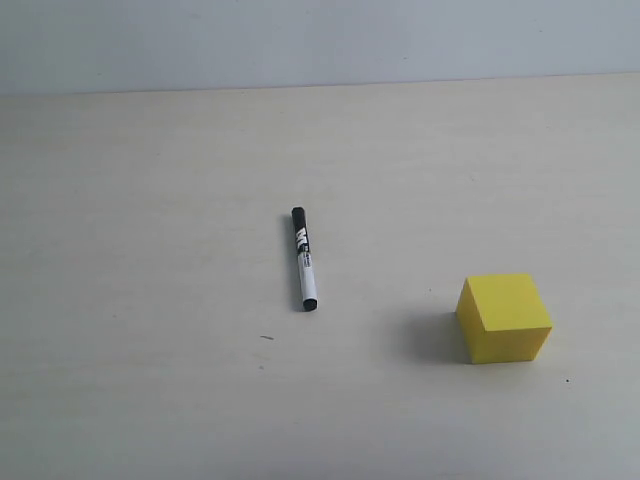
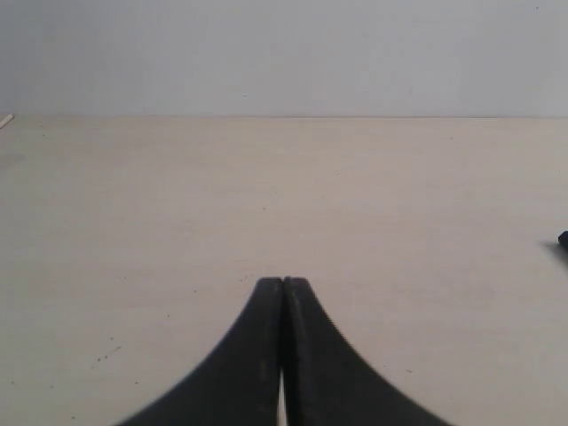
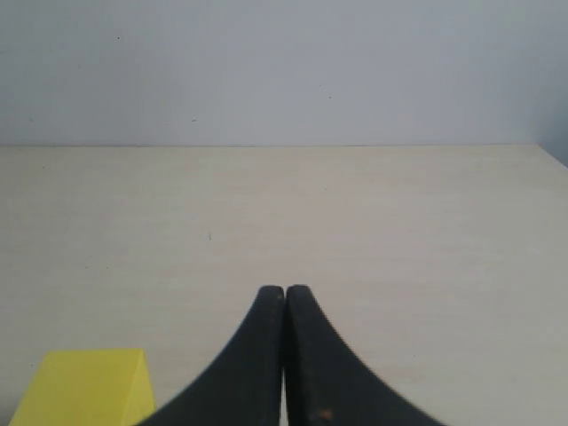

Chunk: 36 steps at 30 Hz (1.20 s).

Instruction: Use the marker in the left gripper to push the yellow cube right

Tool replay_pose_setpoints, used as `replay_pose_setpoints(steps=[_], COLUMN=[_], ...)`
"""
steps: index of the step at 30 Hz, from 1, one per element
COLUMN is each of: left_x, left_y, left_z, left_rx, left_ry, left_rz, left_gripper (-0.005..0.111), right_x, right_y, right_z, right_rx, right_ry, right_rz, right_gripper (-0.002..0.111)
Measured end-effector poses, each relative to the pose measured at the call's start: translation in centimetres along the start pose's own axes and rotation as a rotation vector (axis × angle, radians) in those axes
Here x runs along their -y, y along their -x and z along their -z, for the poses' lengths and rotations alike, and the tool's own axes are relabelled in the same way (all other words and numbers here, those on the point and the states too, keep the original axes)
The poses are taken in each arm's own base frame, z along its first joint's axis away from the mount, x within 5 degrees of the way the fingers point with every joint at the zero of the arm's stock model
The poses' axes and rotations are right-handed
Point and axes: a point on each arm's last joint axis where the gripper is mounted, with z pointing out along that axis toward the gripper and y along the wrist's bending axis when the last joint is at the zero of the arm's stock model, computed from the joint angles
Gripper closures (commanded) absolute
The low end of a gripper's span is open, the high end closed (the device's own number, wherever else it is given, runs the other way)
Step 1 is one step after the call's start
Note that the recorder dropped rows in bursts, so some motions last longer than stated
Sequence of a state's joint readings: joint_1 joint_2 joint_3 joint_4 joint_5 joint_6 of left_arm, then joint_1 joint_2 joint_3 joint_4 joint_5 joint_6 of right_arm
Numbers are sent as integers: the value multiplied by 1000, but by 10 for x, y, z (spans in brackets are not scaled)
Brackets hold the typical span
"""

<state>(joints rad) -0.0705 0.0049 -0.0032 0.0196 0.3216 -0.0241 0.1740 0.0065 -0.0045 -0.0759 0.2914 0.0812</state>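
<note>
The marker lies flat on the pale table near the middle of the exterior view, black cap toward the far side; no gripper holds it. Its black tip just shows at the edge of the left wrist view. The yellow cube rests to the marker's right and nearer the front, and one corner of the yellow cube shows in the right wrist view. My left gripper is shut with nothing between its fingers. My right gripper is also shut and empty. Neither arm appears in the exterior view.
The pale wooden table runs back to a plain grey-white wall. A small dark speck marks the table in front of the marker.
</note>
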Motion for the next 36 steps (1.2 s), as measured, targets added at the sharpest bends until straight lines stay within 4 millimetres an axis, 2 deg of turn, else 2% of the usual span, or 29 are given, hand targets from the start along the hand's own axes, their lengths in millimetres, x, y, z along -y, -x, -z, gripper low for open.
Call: replay_pose_setpoints(steps=[8, 16, 36], left_x=[0, 5, 5], left_y=[0, 0, 0], left_z=[0, 0, 0], left_rx=[0, 0, -3], left_ry=[-4, -88, -89], left_rz=[-1, -19, -20], left_gripper=[107, 107, 107], right_x=[0, 0, 0], right_y=[0, 0, 0], right_z=[0, 0, 0], right_rx=[0, 0, 0], right_ry=[0, 0, 0], right_rz=[0, 0, 0], right_gripper=[108, 108, 108])
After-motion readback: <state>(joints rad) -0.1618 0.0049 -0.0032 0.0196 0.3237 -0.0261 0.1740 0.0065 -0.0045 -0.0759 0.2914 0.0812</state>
